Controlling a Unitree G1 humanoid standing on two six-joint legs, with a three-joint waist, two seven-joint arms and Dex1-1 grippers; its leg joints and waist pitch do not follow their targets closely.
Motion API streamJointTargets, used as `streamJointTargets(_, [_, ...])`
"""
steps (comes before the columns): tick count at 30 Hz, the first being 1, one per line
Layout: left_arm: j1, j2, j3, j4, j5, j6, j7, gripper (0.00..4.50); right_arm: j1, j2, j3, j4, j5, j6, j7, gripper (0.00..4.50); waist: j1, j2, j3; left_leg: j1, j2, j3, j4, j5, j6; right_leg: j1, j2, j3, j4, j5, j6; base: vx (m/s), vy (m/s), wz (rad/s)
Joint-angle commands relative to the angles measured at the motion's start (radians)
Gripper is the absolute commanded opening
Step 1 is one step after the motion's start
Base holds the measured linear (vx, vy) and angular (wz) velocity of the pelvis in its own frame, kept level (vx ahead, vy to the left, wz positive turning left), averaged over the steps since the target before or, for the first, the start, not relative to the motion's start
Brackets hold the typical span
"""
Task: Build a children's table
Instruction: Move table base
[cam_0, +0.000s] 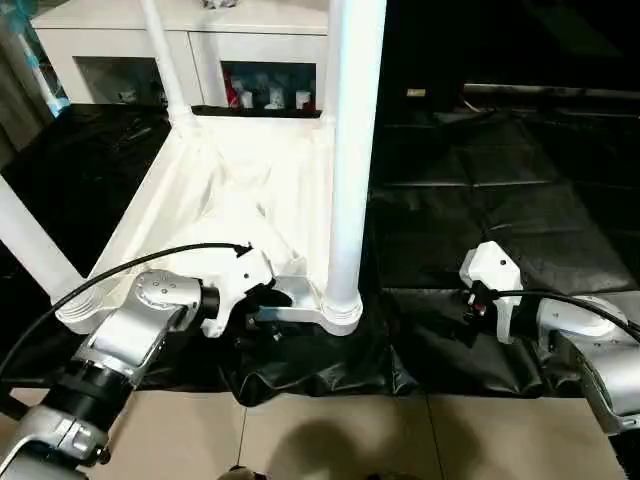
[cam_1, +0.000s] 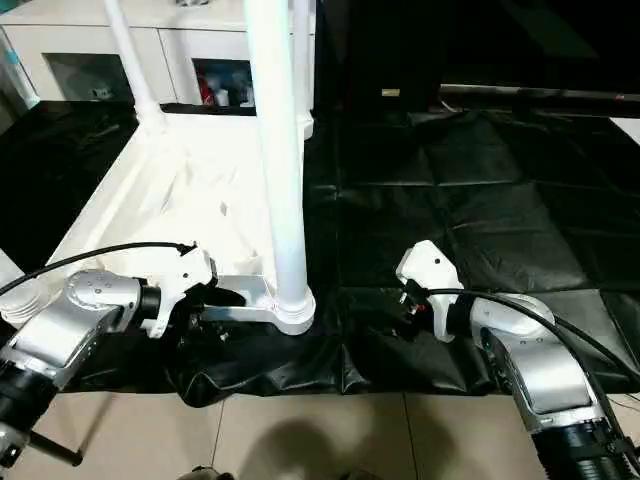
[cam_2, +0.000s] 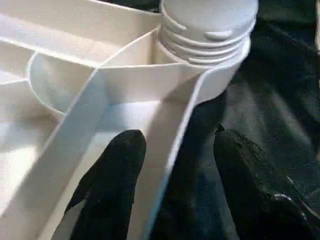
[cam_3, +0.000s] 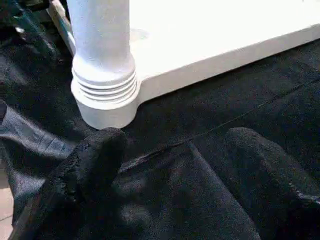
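The white tabletop (cam_0: 170, 215) lies upside down on a black sheet, ribs up. Legs stand in its sockets: a thick near-right leg (cam_0: 350, 150), a far-left leg (cam_0: 165, 60) and a near-left leg (cam_0: 30, 245). My left gripper (cam_0: 268, 308) is at the near rim, just left of the near-right socket (cam_2: 205, 40). In the left wrist view its fingers (cam_2: 115, 170) straddle the rim wall, one inside and one outside with a gap, so it is open. My right gripper (cam_0: 470, 305) hovers open over the sheet to the right of that socket, with nothing between its fingers (cam_3: 95, 160).
The black sheet (cam_0: 500, 200) covers the floor to the right and bunches under the tabletop's near edge. White cabinets with glass fronts (cam_0: 130, 50) stand behind the tabletop. Beige floor tiles (cam_0: 330, 440) lie in front of the sheet.
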Motion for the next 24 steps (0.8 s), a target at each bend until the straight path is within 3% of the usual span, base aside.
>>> streamJointTargets(1, [-0.011,0.003,0.017,0.001,0.009,-0.012,0.010,2.28,0.010,-0.010,0.008,-0.027,0.012,0.013,0.000,3.70,0.005,-0.002,-0.078,0.029,0.017,-0.021,-0.071,-0.372,-0.009,0.029,-0.048,0.025,-0.099,-0.497,-0.129,0.000,0.000,0.00])
streamJointTargets(4, [-0.010,0.004,0.019,0.002,0.016,-0.022,0.014,1.89,0.011,-0.010,0.011,-0.027,0.012,0.011,0.000,3.70,0.006,-0.002,-0.078,0.028,0.017,-0.020,-0.071,-0.372,-0.009,0.030,-0.047,0.026,-0.097,-0.476,-0.138,0.000,0.000,0.00])
streamJointTargets(8, [-0.016,0.013,0.008,0.010,0.046,-0.038,0.015,1.87,0.008,-0.006,0.010,-0.030,0.010,0.016,0.001,3.70,0.007,0.001,-0.079,0.028,0.017,-0.021,-0.072,-0.365,-0.009,0.031,-0.047,0.027,-0.095,-0.462,-0.141,0.000,0.000,0.00])
streamJointTargets(10, [-0.017,0.016,0.006,0.012,0.055,-0.047,0.024,1.45,0.012,-0.006,0.009,-0.031,0.009,0.014,0.001,3.70,0.008,0.002,-0.079,0.028,0.017,-0.020,-0.072,-0.369,-0.010,0.031,-0.048,0.026,-0.095,-0.463,-0.142,0.000,0.000,0.00])
streamJointTargets(13, [-0.018,0.015,0.007,0.017,0.054,-0.050,0.026,1.45,0.019,-0.005,0.011,-0.035,0.011,0.013,-0.002,3.70,0.011,0.002,-0.079,0.029,0.017,-0.020,-0.072,-0.369,-0.011,0.031,-0.048,0.027,-0.096,-0.459,-0.144,0.000,0.000,0.00])
streamJointTargets(14, [-0.019,0.016,0.006,0.018,0.053,-0.050,0.022,1.31,0.023,-0.003,0.012,-0.039,0.013,0.014,-0.004,3.70,0.012,0.006,-0.079,0.030,0.017,-0.020,-0.072,-0.372,-0.013,0.030,-0.048,0.027,-0.095,-0.456,-0.147,0.000,0.000,0.00])
streamJointTargets(19, [-0.021,0.021,0.007,0.021,0.062,-0.049,-0.003,0.71,0.025,-0.002,0.012,-0.041,0.016,0.014,-0.003,3.70,0.012,0.004,-0.078,0.028,0.017,-0.022,-0.074,-0.382,-0.016,0.033,-0.049,0.026,-0.097,-0.475,-0.138,0.000,0.000,0.00])
streamJointTargets(24, [-0.014,0.032,-0.015,0.015,0.075,-0.031,-0.025,0.40,0.029,-0.003,0.011,-0.040,0.015,0.011,-0.002,3.70,0.005,0.003,-0.080,0.025,0.016,-0.023,-0.074,-0.375,-0.014,0.035,-0.049,0.026,-0.094,-0.458,-0.142,0.000,0.000,0.00])
